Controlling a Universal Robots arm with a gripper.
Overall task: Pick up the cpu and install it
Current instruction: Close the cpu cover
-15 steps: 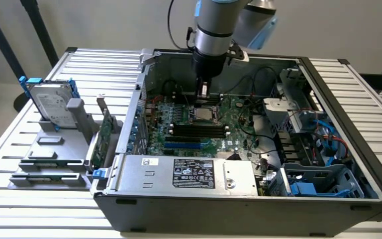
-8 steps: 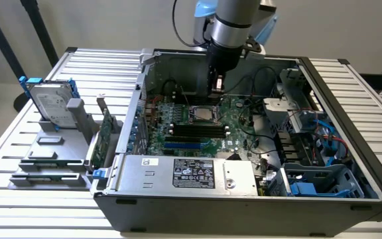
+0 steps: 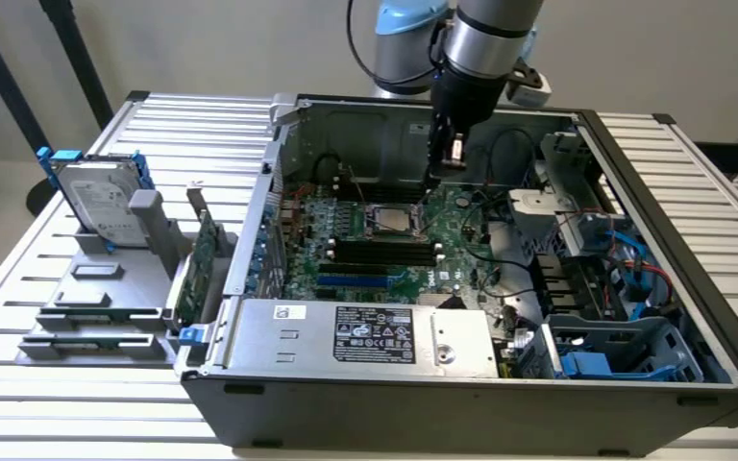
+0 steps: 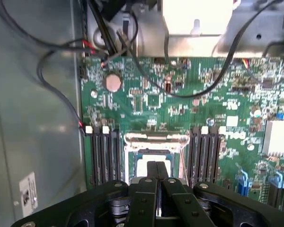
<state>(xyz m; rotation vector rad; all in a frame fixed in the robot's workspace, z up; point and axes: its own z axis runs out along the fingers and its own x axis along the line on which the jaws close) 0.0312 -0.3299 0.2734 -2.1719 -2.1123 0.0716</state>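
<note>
The cpu (image 3: 398,221) lies flat inside the motherboard socket (image 3: 371,217), its pale metal top facing up. The claw (image 3: 436,176) hangs just above the socket, its two fingers pressed together with nothing between them. From the wrist view the joined tips (image 4: 156,166) overlap the cpu; whether they touch it cannot be told, and black memory slots (image 4: 104,156) flank the socket.

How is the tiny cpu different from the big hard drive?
The cpu is a small square; the hard drive is a much bigger rectangle. The cpu lies flat on the motherboard inside the computer case; the hard drive stands upright in a grey rack outside it. The hard drive wears blue brackets; the cpu has none. Both look silvery.
</note>
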